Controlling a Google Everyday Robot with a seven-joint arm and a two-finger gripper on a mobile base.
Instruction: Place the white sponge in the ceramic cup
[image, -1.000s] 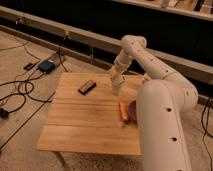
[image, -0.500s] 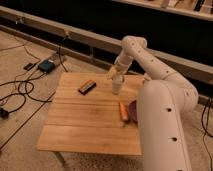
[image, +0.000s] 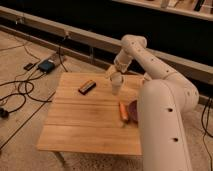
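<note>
The small off-white ceramic cup (image: 116, 85) stands upright on the far part of the wooden table (image: 85, 125). My gripper (image: 112, 73) hangs right above the cup's rim, at its left side, at the end of the white arm (image: 150, 60) that reaches over from the right. I cannot make out the white sponge as a separate thing; it is hidden at the gripper or the cup.
A dark flat rectangular object (image: 86, 87) lies on the table left of the cup. An orange carrot-like item (image: 122, 111) lies next to a dark maroon bowl (image: 133, 108), half hidden by my arm. Cables and a small box (image: 46, 65) lie on the floor at the left.
The gripper has shifted slightly over the cup; the cup and the other things on the table have stayed in place.
</note>
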